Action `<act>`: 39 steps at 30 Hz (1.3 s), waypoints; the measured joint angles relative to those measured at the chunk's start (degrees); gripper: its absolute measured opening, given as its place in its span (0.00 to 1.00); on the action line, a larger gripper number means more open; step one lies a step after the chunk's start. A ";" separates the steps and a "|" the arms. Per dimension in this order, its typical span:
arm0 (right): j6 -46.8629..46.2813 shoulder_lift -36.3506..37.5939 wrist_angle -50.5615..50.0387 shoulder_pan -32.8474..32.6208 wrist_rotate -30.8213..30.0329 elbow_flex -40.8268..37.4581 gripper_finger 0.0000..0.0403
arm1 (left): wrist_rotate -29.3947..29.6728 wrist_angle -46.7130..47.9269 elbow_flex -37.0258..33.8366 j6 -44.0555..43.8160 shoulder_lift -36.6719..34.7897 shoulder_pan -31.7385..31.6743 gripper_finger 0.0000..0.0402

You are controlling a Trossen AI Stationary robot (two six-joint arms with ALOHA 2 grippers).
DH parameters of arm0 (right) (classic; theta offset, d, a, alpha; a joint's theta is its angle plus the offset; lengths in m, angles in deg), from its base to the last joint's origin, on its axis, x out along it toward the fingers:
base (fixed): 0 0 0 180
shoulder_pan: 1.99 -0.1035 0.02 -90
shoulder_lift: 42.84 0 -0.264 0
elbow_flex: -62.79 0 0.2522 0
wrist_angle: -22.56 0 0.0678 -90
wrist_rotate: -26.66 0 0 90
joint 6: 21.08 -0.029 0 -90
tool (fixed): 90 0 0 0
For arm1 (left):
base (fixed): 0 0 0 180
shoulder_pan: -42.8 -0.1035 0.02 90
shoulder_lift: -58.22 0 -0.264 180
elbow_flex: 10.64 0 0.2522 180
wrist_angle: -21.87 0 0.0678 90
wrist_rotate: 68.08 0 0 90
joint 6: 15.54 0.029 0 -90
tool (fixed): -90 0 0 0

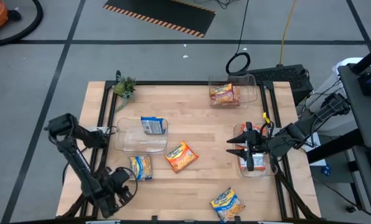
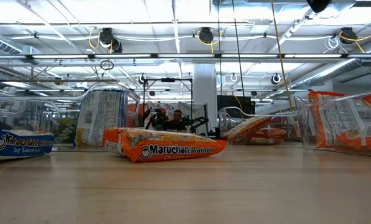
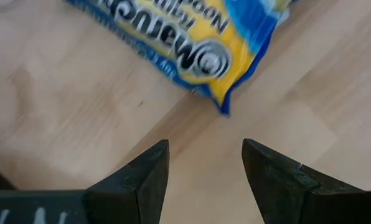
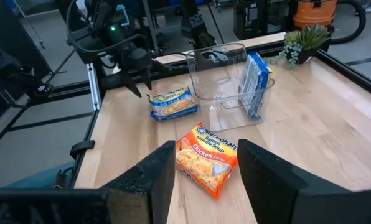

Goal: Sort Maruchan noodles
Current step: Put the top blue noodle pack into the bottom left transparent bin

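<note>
Several Maruchan packets show. A yellow-and-blue one (image 1: 140, 167) lies flat near the left front; my left gripper (image 1: 124, 182) sits open just short of it, with the packet (image 3: 192, 43) ahead of the fingers (image 3: 204, 155). An orange packet (image 1: 181, 155) lies flat mid-table and also shows ahead of my open right gripper (image 4: 204, 149) as the orange packet (image 4: 207, 158). My right gripper (image 1: 235, 147) hovers at the right bin's inner edge. Another yellow packet (image 1: 227, 204) lies at the near edge. A blue-white packet (image 1: 153, 126) stands in the left bin.
A clear bin (image 1: 139, 146) stands left of centre. A far bin (image 1: 251, 84) holds orange packets (image 1: 224, 94). The right bin (image 1: 267, 173) holds a red-orange packet (image 1: 255, 162) beneath the right arm. A small plant (image 1: 124, 87) stands at the far left corner.
</note>
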 joint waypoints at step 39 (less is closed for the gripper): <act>-8.04 -0.02 -4.22 -0.09 0.06 -1.42 0.41 | -5.26 -7.76 -6.23 21.78 -0.13 -14.67 0.27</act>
